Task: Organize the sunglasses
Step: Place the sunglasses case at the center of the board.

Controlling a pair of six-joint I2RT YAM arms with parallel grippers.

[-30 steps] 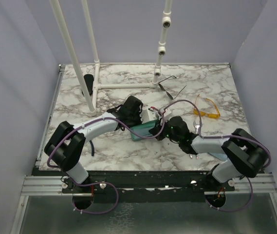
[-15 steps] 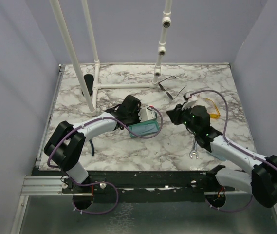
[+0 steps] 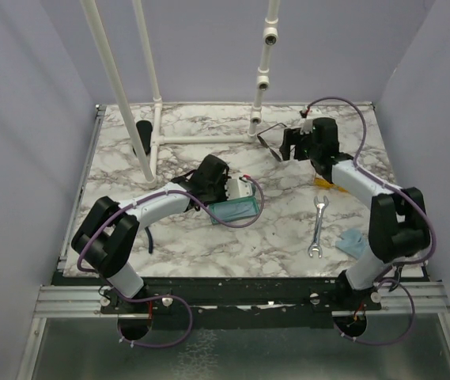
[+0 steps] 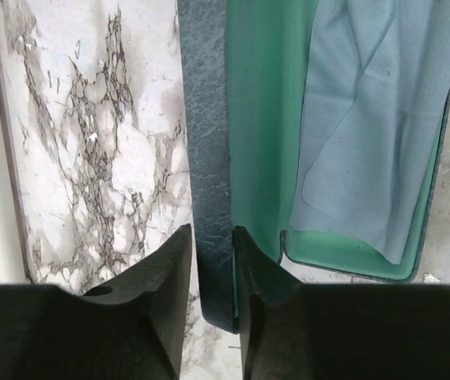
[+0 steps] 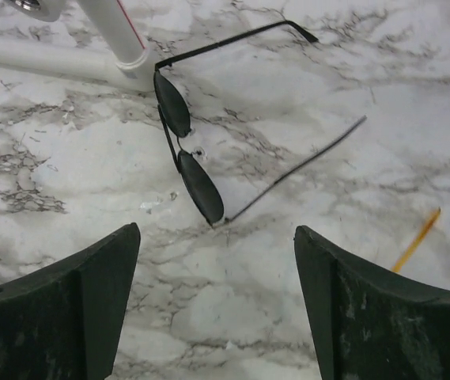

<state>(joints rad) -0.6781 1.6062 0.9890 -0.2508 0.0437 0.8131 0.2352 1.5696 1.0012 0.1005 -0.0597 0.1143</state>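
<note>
We are pinching one upright edge of the open blue-grey case (image 4: 209, 119) with our left gripper (image 4: 213, 245), fingers narrow around it, while a grey cloth (image 4: 375, 119) is lying in its green lining. Our right gripper (image 5: 215, 237) is hovering, fingers spread wide and holding nothing, above the wire-frame sunglasses (image 5: 185, 154), which are lying unfolded on the marble table (image 5: 327, 63) beside the white pipe (image 5: 122, 36). Only an orange temple of the yellow pair (image 5: 419, 236) is showing nearby

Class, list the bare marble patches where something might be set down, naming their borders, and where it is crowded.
Bare: the near strip between the open case and the wrench; the far strip behind the pipe crossbar. Crowded: far right, where the open right end effector hovers by the wire-frame sunglasses.
</note>
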